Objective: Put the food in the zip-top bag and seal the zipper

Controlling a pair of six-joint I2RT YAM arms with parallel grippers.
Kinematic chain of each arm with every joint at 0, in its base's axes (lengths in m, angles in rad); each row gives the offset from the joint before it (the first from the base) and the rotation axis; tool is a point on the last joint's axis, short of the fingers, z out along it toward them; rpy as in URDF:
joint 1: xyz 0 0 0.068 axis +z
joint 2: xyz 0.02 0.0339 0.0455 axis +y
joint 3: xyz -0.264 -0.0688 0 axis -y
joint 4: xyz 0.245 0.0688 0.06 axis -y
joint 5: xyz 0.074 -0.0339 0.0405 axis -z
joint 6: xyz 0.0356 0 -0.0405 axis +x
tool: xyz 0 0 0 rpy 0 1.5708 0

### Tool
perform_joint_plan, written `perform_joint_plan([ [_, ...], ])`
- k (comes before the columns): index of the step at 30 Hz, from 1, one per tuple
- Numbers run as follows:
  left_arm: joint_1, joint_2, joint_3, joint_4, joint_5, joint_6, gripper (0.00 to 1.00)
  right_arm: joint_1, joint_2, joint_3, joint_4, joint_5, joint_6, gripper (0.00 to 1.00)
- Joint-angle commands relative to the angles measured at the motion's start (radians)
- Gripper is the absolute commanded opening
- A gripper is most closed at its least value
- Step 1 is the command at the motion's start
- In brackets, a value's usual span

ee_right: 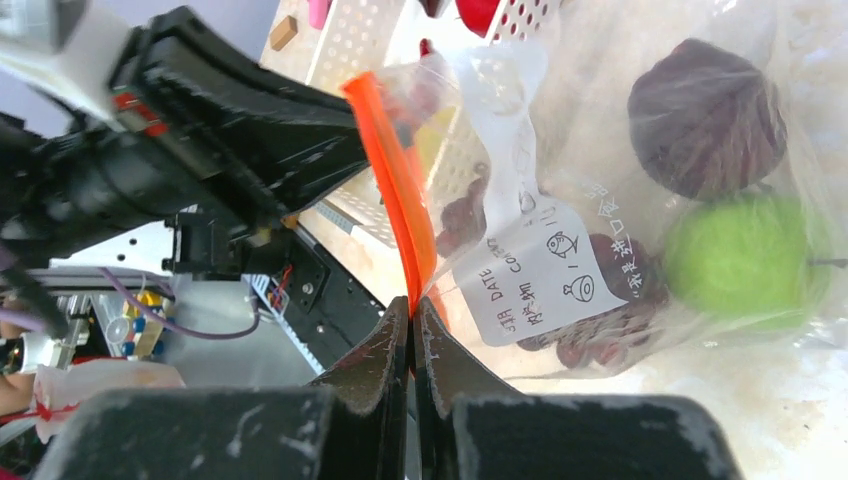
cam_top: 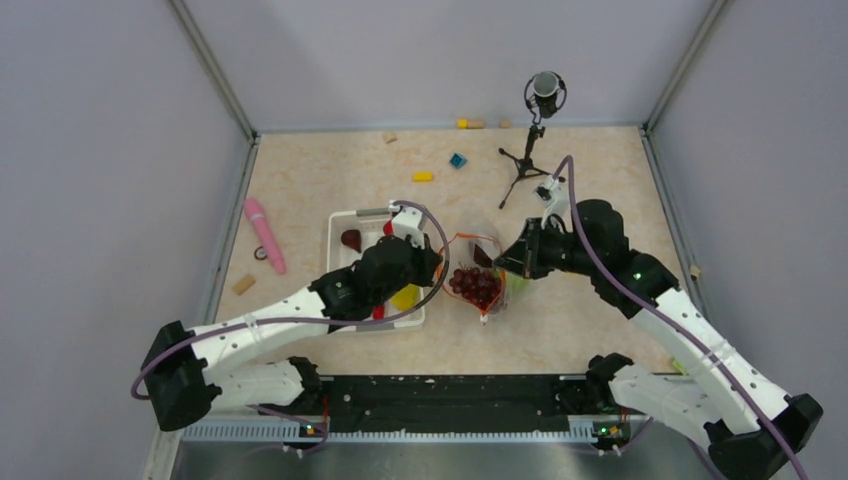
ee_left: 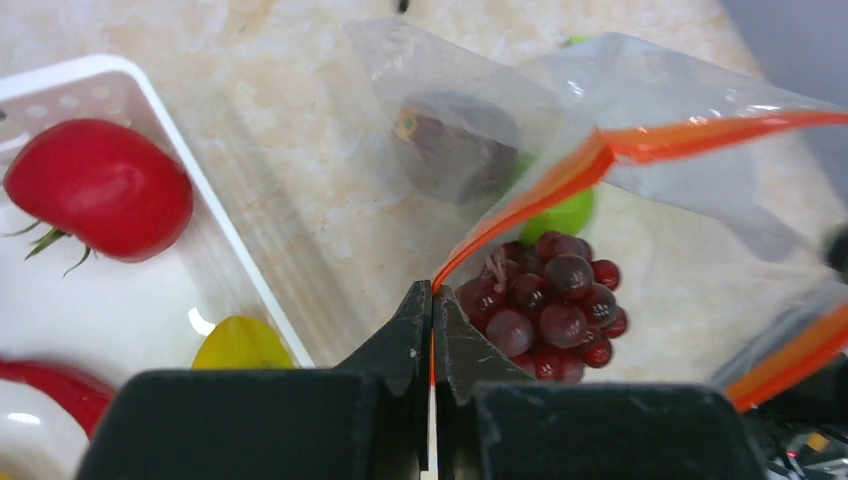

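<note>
The clear zip-top bag point(cam_top: 482, 262) stands open mid-table, right of the white basket point(cam_top: 338, 225). My left gripper point(ee_left: 432, 300) is shut on the left side of the orange-red zipper point(ee_left: 690, 135). My right gripper point(ee_right: 412, 305) is shut on the zipper's point(ee_right: 395, 180) other side. The strips are held apart. Inside the bag are dark grapes point(ee_left: 548, 305), a maroon fruit point(ee_right: 705, 120) and a green fruit point(ee_right: 745, 260), beside the white label point(ee_right: 540, 270). The basket point(ee_left: 220, 220) holds a red tomato point(ee_left: 100, 190), a yellow piece point(ee_left: 240, 345), a red chili point(ee_left: 40, 390) and another maroon fruit point(cam_top: 351, 239).
A pink stick point(cam_top: 265, 235) lies left of the basket. A microphone on a tripod point(cam_top: 535, 140) stands behind the bag. Small yellow point(cam_top: 423, 177) and blue point(cam_top: 458, 160) blocks lie at the back, and a wooden block point(cam_top: 243, 285) lies near the left wall.
</note>
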State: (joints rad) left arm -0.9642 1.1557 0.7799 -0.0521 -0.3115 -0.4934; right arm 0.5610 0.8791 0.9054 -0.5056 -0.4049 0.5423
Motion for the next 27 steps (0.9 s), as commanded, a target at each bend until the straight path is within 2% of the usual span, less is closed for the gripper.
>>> perform_joint_plan([
  [1,0.005,-0.12,0.034,0.088,0.082,0.037,0.0,-0.017,-0.006,0.092,-0.037,0.083,-0.005,0.0],
  [5,0.004,-0.161,0.057,0.087,0.14,0.041,0.0,-0.019,0.015,0.12,-0.065,0.104,0.033,0.0],
  [9,0.004,-0.135,0.089,0.096,0.172,0.045,0.0,-0.044,0.044,0.126,-0.087,0.15,0.081,0.0],
  [13,0.004,-0.065,0.156,0.08,0.183,0.032,0.0,-0.09,0.099,0.11,-0.11,0.306,0.111,0.0],
  [17,0.007,0.013,0.237,0.02,0.094,0.029,0.0,-0.147,0.178,0.117,-0.145,0.397,0.102,0.0],
  [21,0.049,0.096,0.301,-0.004,0.117,0.009,0.0,-0.163,0.191,0.13,-0.142,0.395,0.059,0.0],
  [27,0.091,0.116,0.332,-0.003,0.234,0.0,0.0,-0.163,0.12,0.165,-0.142,0.252,0.0,0.0],
])
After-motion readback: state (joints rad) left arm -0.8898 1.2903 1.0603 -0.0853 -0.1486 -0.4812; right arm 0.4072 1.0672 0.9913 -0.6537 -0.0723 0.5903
